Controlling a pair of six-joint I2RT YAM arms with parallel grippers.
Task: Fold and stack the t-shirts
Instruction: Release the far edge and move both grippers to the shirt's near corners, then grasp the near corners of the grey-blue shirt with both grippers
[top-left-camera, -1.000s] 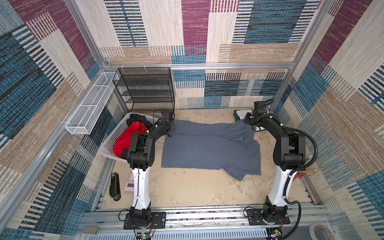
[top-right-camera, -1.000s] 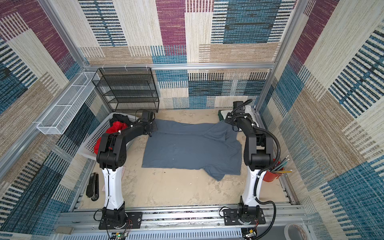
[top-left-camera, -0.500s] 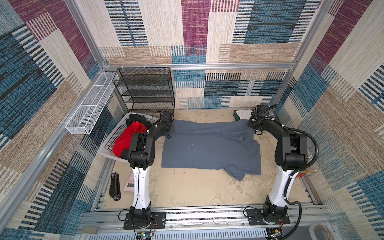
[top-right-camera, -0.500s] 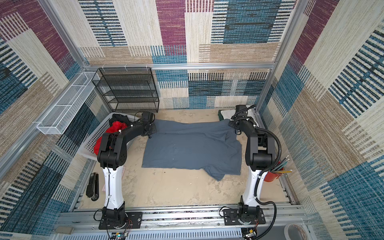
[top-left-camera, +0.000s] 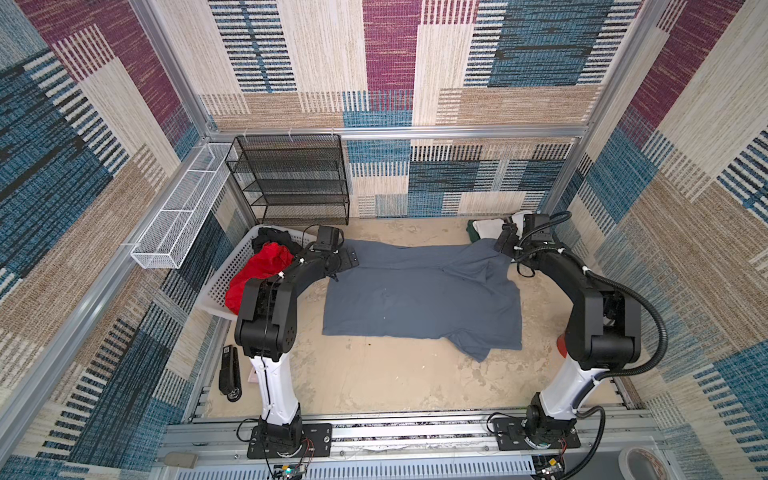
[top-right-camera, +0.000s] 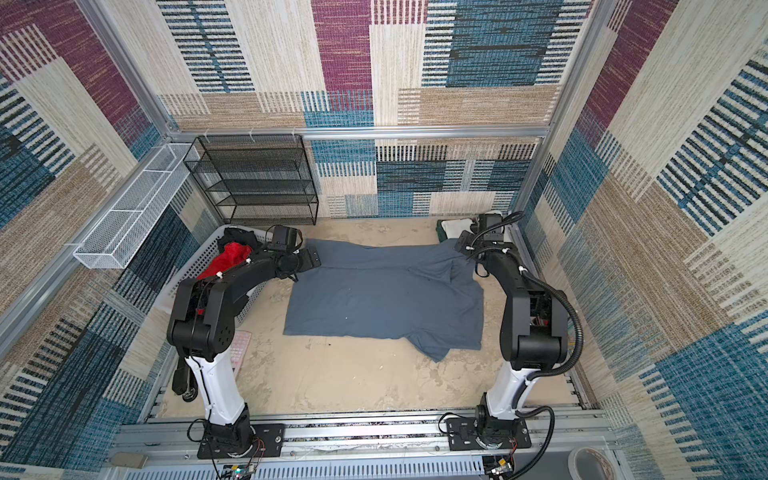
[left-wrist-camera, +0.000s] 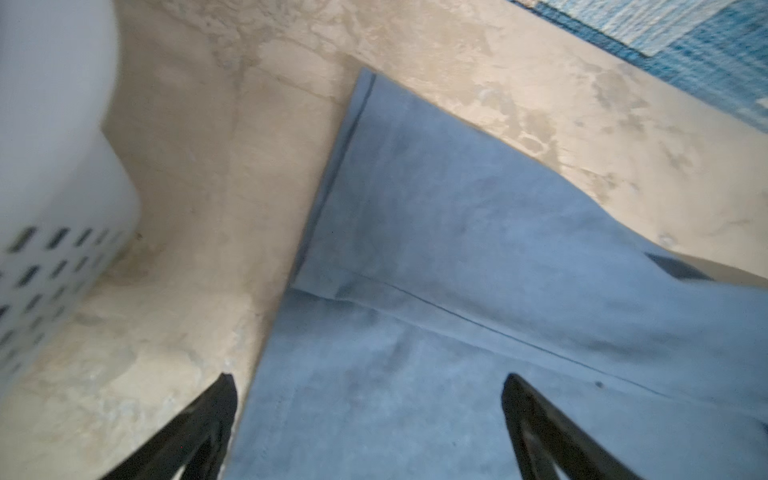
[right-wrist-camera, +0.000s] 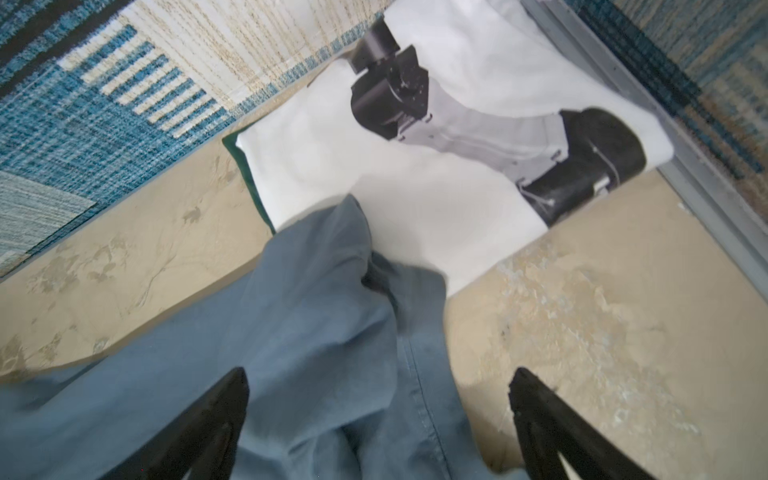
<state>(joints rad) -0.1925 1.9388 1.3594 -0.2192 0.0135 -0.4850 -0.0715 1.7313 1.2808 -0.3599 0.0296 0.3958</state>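
Left fingers (left-wrist-camera: 199, 428) and right fingers (right-wrist-camera: 208, 424) wide open, empty, above far corners of grey t-shirt (top-left-camera: 419, 291) spread on tabletop (top-left-camera: 374, 374), seemingly part-folded. White t-shirt (right-wrist-camera: 415, 199) over green t-shirt (top-left-camera: 471, 232) stacked far right. More clothes (top-left-camera: 259, 270) waiting in basket (top-left-camera: 226, 284).

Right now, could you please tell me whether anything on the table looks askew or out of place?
Yes: the grey t-shirt is not flat. Its far right corner is rumpled into ridges beside the folded white t-shirt, and one sleeve sticks out crookedly at the near right corner.
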